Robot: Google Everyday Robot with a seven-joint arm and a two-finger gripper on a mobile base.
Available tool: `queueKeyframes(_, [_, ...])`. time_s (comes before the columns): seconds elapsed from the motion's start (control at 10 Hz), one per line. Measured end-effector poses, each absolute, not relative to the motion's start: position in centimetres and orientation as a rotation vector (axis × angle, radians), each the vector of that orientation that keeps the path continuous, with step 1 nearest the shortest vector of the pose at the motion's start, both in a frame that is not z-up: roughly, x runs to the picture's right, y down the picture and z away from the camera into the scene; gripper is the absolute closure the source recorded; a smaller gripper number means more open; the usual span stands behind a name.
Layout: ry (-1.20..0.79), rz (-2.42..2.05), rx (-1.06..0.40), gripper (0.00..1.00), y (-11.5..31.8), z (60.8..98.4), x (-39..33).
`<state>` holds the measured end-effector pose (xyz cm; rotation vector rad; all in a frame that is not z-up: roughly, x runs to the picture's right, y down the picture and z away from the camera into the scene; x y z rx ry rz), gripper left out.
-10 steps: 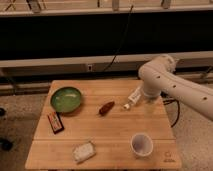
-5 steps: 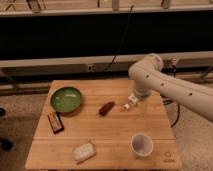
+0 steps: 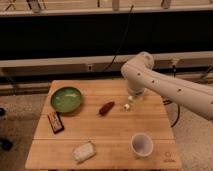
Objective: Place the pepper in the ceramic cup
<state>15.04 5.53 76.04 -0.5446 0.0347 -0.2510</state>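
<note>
Lying near the middle of the desk [image 3: 110, 134], the pepper [image 3: 106, 108] sat between the green bowl [image 3: 66, 99] and the gripper [image 3: 129, 103], which hung just beside it. The cup [image 3: 142, 144] stood well apart, toward the near right corner. A low sideways approach could probably nudge the pepper and roll it away. Whether the jaws were spread or pressed together could not be told; the pepper lay outside them.
</note>
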Motion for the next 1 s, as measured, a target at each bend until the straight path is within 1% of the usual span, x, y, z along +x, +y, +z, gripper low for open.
queueKeyframes(1.0, [-0.008,-0.418,-0.549,0.2,5.4,80.6,9.7])
